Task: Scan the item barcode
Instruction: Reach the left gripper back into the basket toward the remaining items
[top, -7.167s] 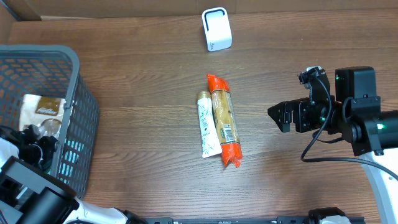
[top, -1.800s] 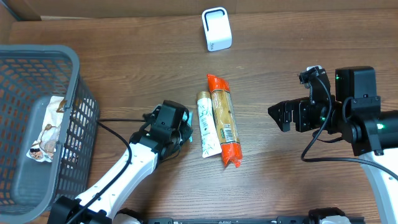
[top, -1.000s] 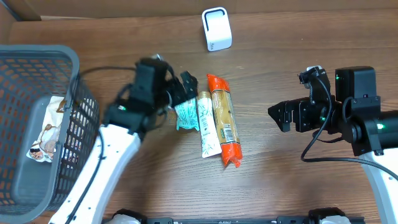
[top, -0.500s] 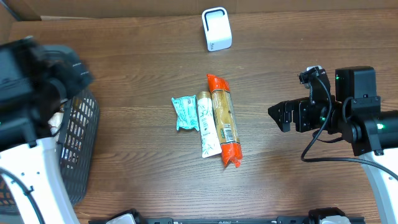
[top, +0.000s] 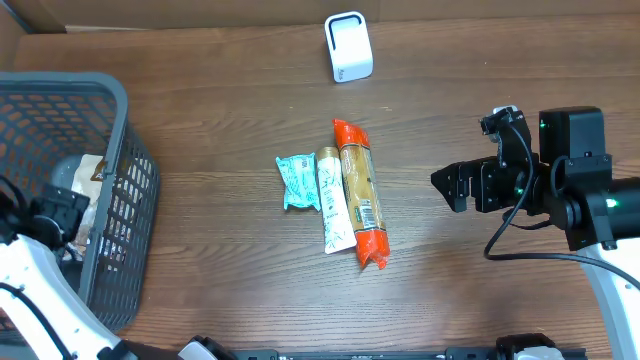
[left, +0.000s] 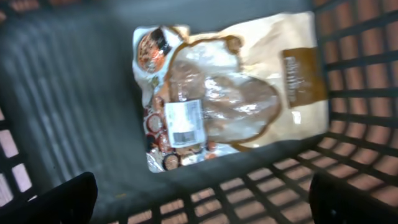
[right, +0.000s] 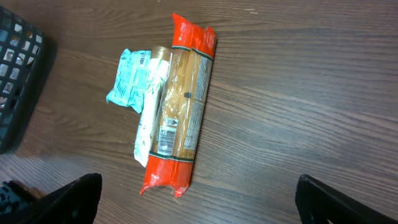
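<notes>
A white barcode scanner (top: 348, 47) stands at the back of the table. In the middle lie a teal packet (top: 295, 182), a cream tube (top: 333, 200) and an orange-ended pasta pack (top: 360, 195), side by side. The right wrist view shows the same pasta pack (right: 186, 106), tube (right: 151, 127) and teal packet (right: 130, 78). My right gripper (top: 452, 188) (right: 199, 202) hangs open to their right, holding nothing. My left gripper (top: 68, 214) (left: 202, 205) is open and empty over the basket (top: 125, 130), above a beige bag (left: 249, 93) with a white barcode label (left: 183, 121).
The grey mesh basket wall (left: 348, 74) surrounds the bag on all sides. A corner of the basket (right: 18, 68) also shows at the left of the right wrist view. A cardboard wall runs along the table's back edge.
My left arm left the teal packet beside the tube, swung left away from the table's middle, and its gripper now hangs over the basket. The right arm has not moved.
</notes>
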